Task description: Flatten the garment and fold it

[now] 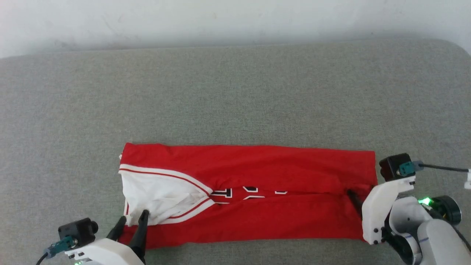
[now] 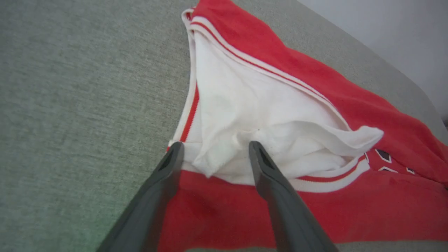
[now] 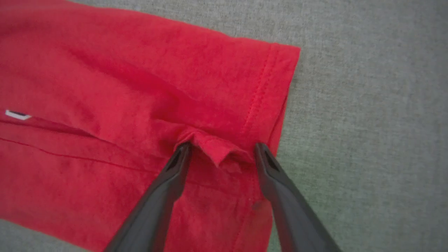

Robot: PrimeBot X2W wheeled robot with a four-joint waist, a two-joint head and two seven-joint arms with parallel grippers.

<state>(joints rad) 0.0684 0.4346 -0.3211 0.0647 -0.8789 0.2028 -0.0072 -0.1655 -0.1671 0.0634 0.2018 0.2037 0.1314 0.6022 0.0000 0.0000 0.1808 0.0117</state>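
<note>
The garment (image 1: 279,221) lies on the grey surface as a long red strip, its two long edges folded in to meet along the middle, where bits of the black, white-outlined lettering (image 1: 243,192) peek out. A white sleeve with red-striped trim (image 1: 158,191) lies at its left end. My left gripper (image 1: 133,217) is open, fingertips resting on either side of a rumpled white sleeve fold (image 2: 217,154). My right gripper (image 3: 223,148) is open at the garment's right hem, with a small raised red tuck (image 3: 213,143) between its fingers; its white body (image 1: 379,209) covers that corner.
The grey fabric-covered surface (image 1: 235,92) stretches wide behind and to both sides of the garment. A white wall (image 1: 235,18) runs along its far edge. Its rounded right corner (image 1: 456,48) is at the upper right.
</note>
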